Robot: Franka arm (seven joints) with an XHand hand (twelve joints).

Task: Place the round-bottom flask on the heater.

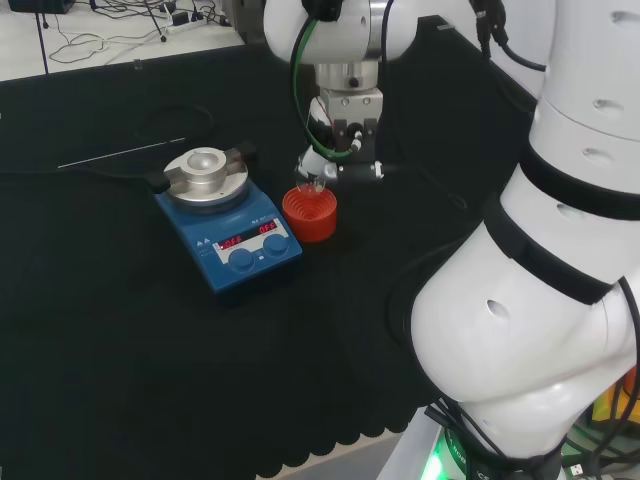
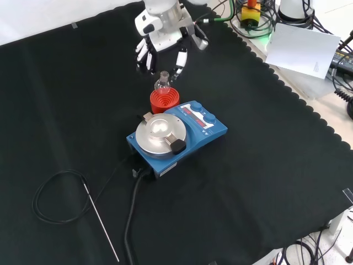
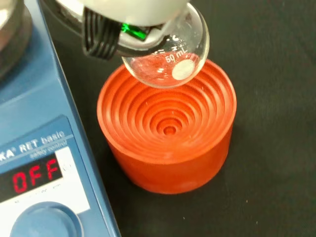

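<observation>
Red ribbed plastic marks the stand (image 1: 310, 213), which in the head view sits on the black-clothed bench (image 1: 120, 350) just to the right of the blue heater (image 1: 228, 222). The heater's round metal top plate (image 1: 205, 177) is bare. The hand (image 1: 338, 160) hangs directly above the stand; a glint of clear glass at its underside is probably the round-bottom flask (image 1: 316, 185), though this view is too poor to be sure.

In the front view the stand (image 2: 164, 100) lies just beyond the heater (image 2: 176, 135), touching or nearly touching its far edge. The flask (image 2: 162, 84) stands upright over the stand's hollow, neck up, its bulb just above the ribs. The hand (image 2: 163, 45) is beyond it, fingers (image 2: 180, 59) pointing down beside the neck; whether they are closed on the neck I cannot tell here.

In the wrist view the flask (image 3: 170, 52) is lifted clear of the stand (image 3: 168, 129), its empty bulb over the stand's rim, with a blurred white part of the hand (image 3: 131, 12) over its neck. The heater's front panel (image 3: 34, 173) is beside the stand
</observation>
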